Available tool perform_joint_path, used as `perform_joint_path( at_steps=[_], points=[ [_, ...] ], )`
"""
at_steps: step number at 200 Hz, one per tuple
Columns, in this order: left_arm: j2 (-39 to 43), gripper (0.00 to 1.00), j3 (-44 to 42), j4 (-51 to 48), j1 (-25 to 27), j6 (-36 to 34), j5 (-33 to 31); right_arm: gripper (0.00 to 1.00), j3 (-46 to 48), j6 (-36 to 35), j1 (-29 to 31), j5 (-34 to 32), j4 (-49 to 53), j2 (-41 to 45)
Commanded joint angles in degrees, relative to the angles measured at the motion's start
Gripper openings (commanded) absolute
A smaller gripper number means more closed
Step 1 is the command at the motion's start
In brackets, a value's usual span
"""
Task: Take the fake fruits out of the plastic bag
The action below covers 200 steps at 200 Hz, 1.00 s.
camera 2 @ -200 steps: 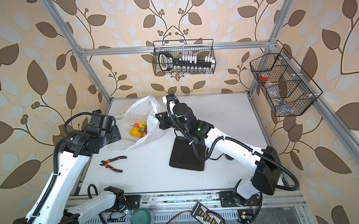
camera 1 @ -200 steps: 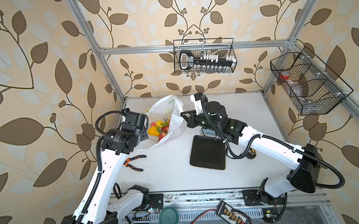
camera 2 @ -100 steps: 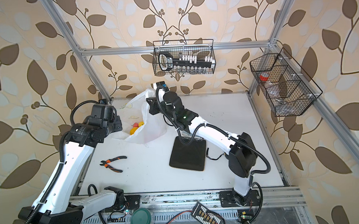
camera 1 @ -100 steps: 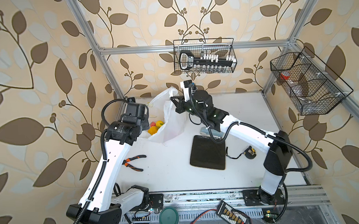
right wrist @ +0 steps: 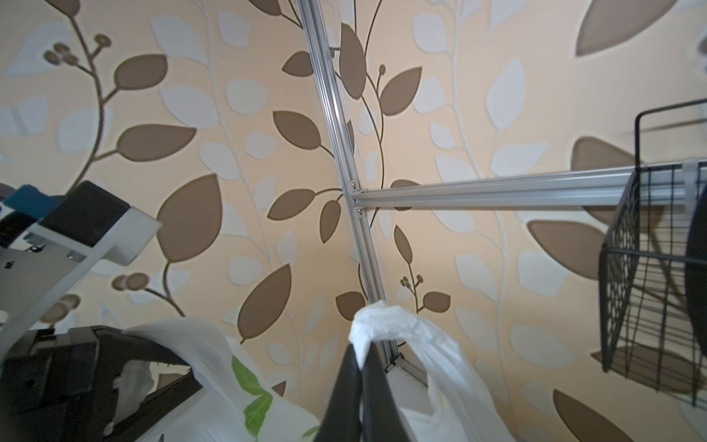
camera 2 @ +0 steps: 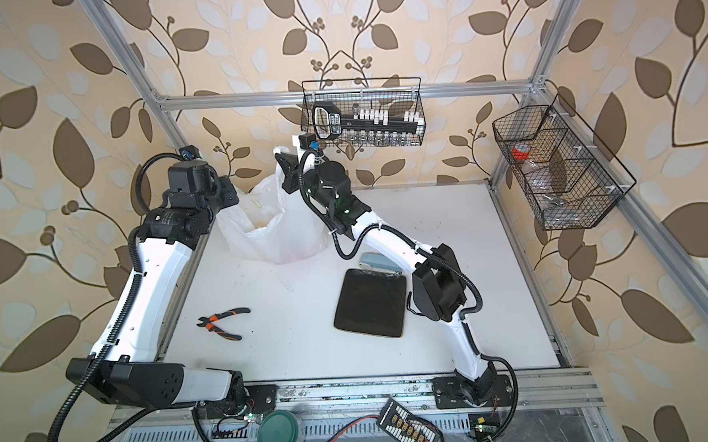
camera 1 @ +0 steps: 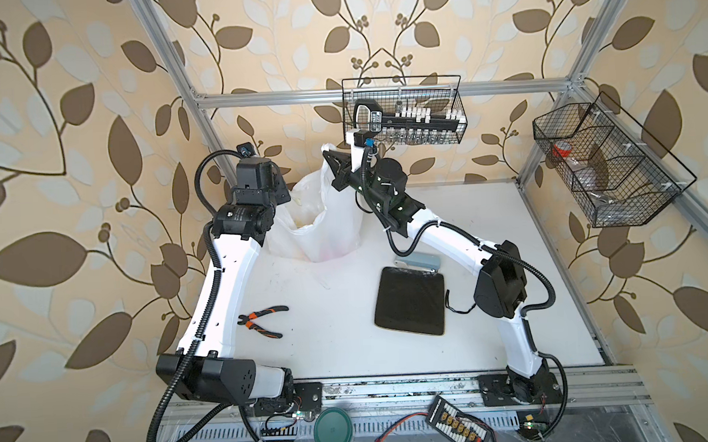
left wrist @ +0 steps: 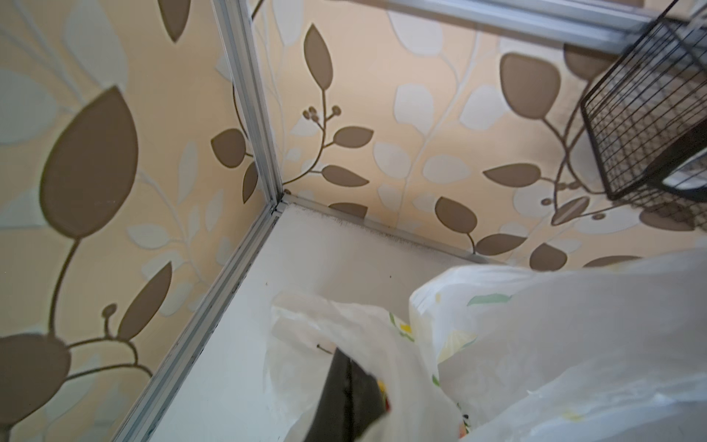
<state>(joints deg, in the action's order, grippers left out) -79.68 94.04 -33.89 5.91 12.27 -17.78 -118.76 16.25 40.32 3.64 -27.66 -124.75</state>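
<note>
**Plastic bag** (camera 1: 323, 227), standing upright at the far left of the table (camera 1: 342, 355). The right gripper (right wrist: 359, 354) is clamped on a bunched handle loop, raised. The left gripper (left wrist: 346, 369) is closed, apparently on the opposite rim. The film is thin, limp and slippery, best held by the gathered loops. The fake fruits (camera 1: 331, 252), probably light and rigid, show as a faint pink at the bottom.

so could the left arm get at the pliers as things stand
Probably not right away: the pliers lie in the open beside that arm, nothing over them, but the left gripper is shut on the plastic bag and would have to let go first.
</note>
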Motion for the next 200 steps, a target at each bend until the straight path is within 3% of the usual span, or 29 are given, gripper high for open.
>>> perform_joint_path(
  at_steps=[1,28,62,108,147,174,200],
  points=[
    [-0.31,0.0,1.45,7.82,-0.46,1.52,1.99,0.0,-3.7,-0.26,-1.71,0.0,-6.29,-3.06],
    [1.29,0.0,-2.0,7.76,-0.46,4.43,6.95,0.0,3.18,0.66,-2.54,1.88,-6.93,-0.3],
    [11.47,0.0,-18.14,9.72,0.59,12.89,17.58,0.0,29.08,0.07,-2.66,4.42,-10.2,14.14],
    [25.32,0.0,-33.27,4.5,7.73,20.31,19.83,0.0,57.32,-1.99,-2.21,0.47,0.44,35.77],
    [31.64,0.0,-38.87,-2.73,11.78,23.96,22.61,0.0,66.24,-0.55,-1.76,-0.2,18.96,47.95],
    [33.59,0.0,-40.67,-7.03,12.54,25.07,24.71,0.0,68.81,1.43,-1.72,-4.65,31.18,53.47],
    [34.16,0.0,-42.1,-7.93,12.63,25.3,25.93,0.02,71.7,2.95,-1.73,-8.95,35.83,56.48]
  ],
)
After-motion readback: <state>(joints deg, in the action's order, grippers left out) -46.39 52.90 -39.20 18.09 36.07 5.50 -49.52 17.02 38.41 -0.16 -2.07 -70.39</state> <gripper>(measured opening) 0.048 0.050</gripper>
